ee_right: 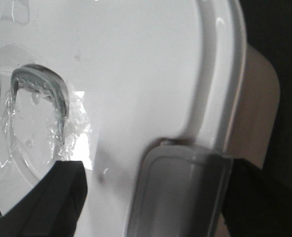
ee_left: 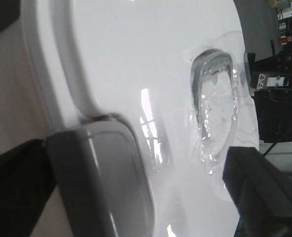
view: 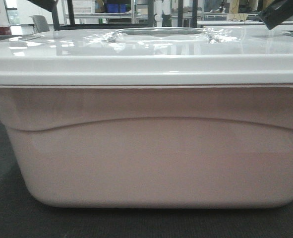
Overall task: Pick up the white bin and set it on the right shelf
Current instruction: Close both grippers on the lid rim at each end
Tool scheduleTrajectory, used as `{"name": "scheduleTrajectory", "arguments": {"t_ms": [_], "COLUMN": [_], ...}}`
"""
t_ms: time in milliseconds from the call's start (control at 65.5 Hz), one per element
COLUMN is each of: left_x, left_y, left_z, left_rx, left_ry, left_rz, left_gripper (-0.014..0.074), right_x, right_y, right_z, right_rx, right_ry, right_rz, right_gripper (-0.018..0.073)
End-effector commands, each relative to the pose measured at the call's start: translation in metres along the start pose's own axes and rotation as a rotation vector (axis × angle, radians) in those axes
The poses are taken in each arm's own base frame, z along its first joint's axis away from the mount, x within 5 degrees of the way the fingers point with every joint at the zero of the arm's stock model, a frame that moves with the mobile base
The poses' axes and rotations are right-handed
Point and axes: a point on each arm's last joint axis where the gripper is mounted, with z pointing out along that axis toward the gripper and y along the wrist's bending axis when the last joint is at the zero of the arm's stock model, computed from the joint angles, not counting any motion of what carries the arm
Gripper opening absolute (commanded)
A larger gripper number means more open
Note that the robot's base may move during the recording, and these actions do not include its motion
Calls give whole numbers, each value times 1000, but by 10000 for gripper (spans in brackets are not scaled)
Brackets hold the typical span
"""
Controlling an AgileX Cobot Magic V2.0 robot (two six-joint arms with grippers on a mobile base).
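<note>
**Both grippers spread over the end latches of the white bin**

The white bin [view: 151,163] stands on the dark work surface, squarely before the front camera and so close that it fills nearly the whole view. Its glossy lid [view: 87,52] is on. In the middle of the lid, a central recess [view: 158,33] lies under crinkled clear film [view: 220,35].

At the bin's left end, the left gripper [ee_left: 136,163] hangs over the lid's rim with its jaws wide apart. One dark finger is over the lid, on the recess side. The other seems to be outside the bin's wall, though that edge is blurred. The left grey latch [ee_left: 104,177] lies between them.

At the bin's right end, the right gripper [ee_right: 155,170] stands the same way, spread wide. The right grey latch [ee_right: 183,192] sits between its fingers: the outer one is just beside the latch, and the inner one is apart from it, over the lid. Neither gripper holds anything.

Beyond the bin, far behind its lid, smaller blue bins [view: 116,7] sit on a rack.
</note>
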Motion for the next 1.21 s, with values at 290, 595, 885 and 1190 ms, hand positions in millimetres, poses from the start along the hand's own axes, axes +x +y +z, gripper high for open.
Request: {"name": "scheduleTrajectory", "arguments": {"t_ms": [290,595,885,1190], "left_x": [1,-4,-2,0], "left_y": [-18,-23,-21,-22], "left_z": [-6,-6,-6,-6], "left_rx": [54,106,91,103], "left_ry": [16,-31,-16,7], "left_rz": [48,17,25,30], "left_gripper": [446,354,295,260], "right_x": [8,8,8,6], "right_y": [30,31,31,34], "right_z": [0,1,1,1], "right_rx": [-152,-155,-156,-185], "right_ry": [78,82,81,63], "right_rz": [-59,-62,-62,-50], "right_gripper": [622,622,622,622]}}
